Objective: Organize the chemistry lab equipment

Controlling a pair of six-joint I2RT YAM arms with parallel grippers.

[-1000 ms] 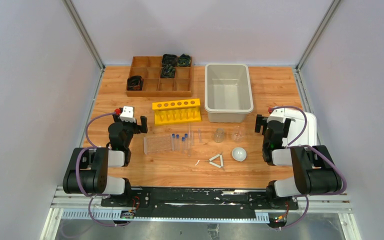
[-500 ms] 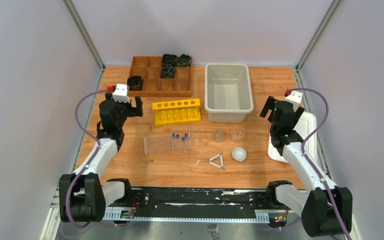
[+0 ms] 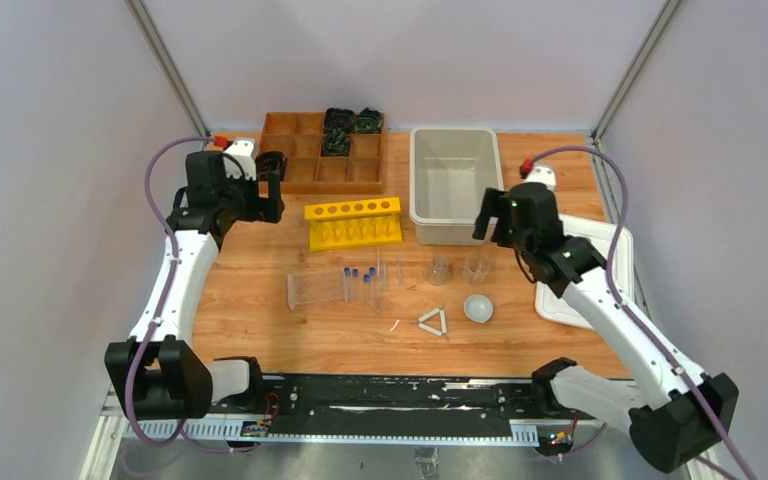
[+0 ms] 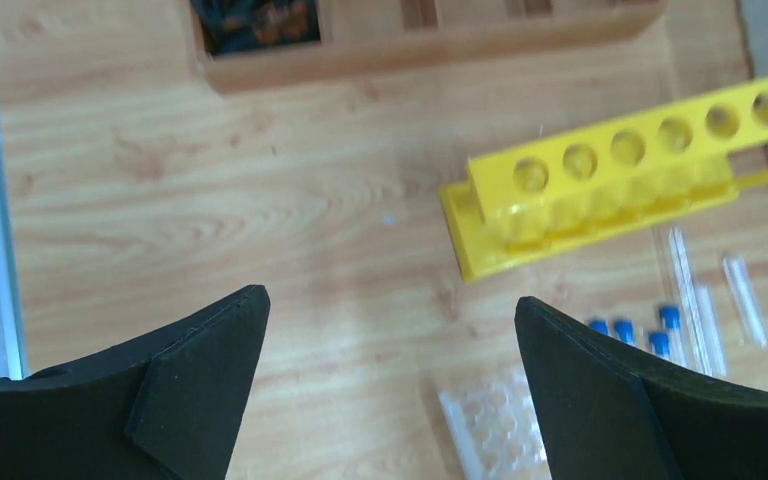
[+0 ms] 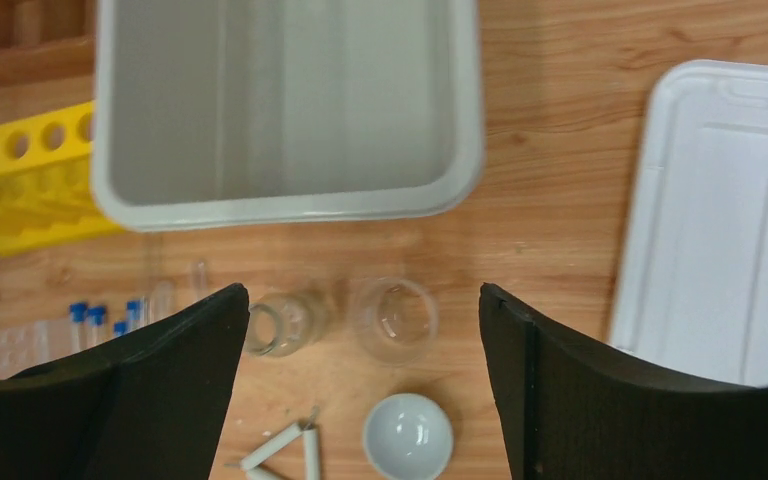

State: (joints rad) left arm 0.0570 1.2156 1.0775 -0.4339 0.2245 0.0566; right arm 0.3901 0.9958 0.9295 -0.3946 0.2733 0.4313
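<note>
Several blue-capped tubes point(image 3: 355, 272) and thin glass tubes point(image 3: 380, 276) lie mid-table. To their right stand two clear glass vessels, a flask point(image 3: 439, 270) and a beaker point(image 3: 477, 266). A white dish point(image 3: 478, 308) and a white triangle point(image 3: 433, 321) lie nearer. My left gripper point(image 3: 268, 197) is open and empty, raised left of the yellow rack point(image 3: 353, 222). My right gripper point(image 3: 490, 215) is open and empty above the beaker. The right wrist view shows the flask point(image 5: 282, 322), beaker point(image 5: 393, 320), dish point(image 5: 408, 436) and triangle point(image 5: 285, 450) between the fingers point(image 5: 362, 290).
A grey bin point(image 3: 456, 232) stands at the back middle. A brown divided tray point(image 3: 300, 170) with black coiled items is at back left. A clear well plate point(image 3: 315, 289) lies left of the tubes. A white lid point(image 3: 585, 290) lies at the right edge.
Both arms have risen from their folded pose and reached forward. The left gripper moved towards the wooden tray. The right gripper moved left, over the glass vessels by the bin.
</note>
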